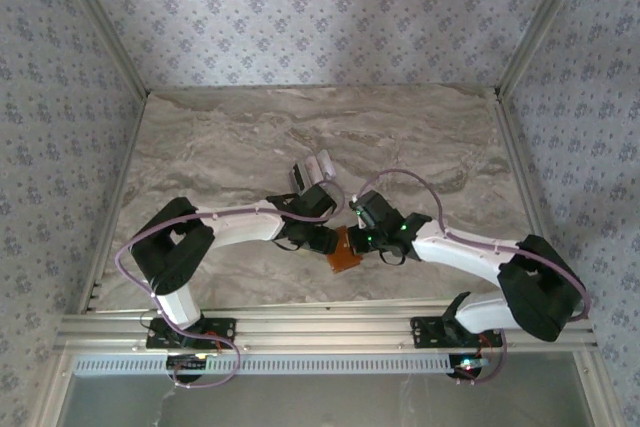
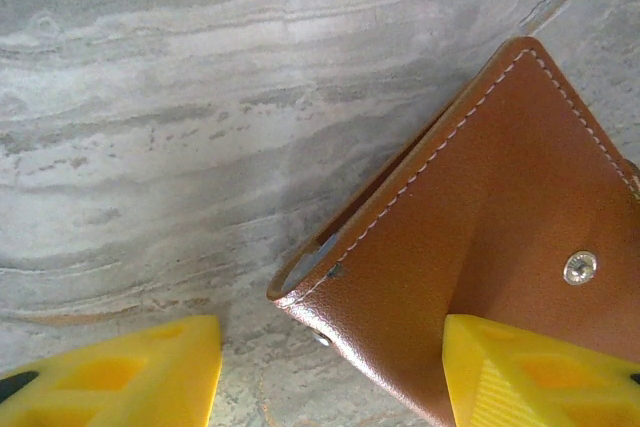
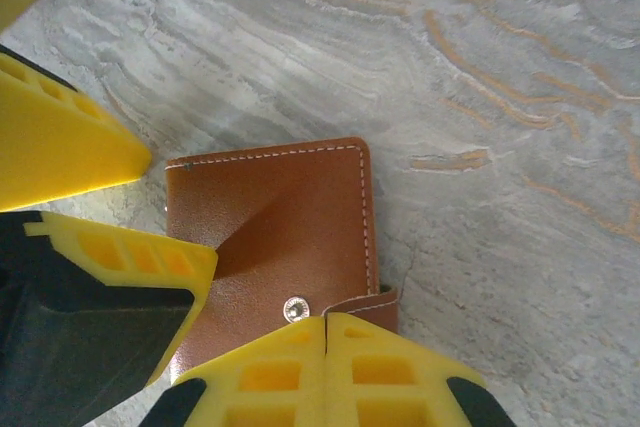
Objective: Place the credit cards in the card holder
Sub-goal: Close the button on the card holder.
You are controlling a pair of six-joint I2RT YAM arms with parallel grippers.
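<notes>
Underneath everything, the marble-patterned worktop (image 1: 250,137) spreads between wallpapered walls (image 1: 300,17). The left arm (image 1: 235,225) and right arm (image 1: 465,250) reach inward and meet near its middle, over the card holder (image 3: 290,217), which lies folded, tan leather cover up. The left claw (image 2: 332,347) stands partly open astride one corner of the holder, one finger over the cover, the other above bare worktop. The right claw (image 3: 325,332) is fully closed, its tips together just beside the metal snap (image 3: 295,308); whether it pinches the clasp tab (image 3: 372,299) I cannot tell.
</notes>
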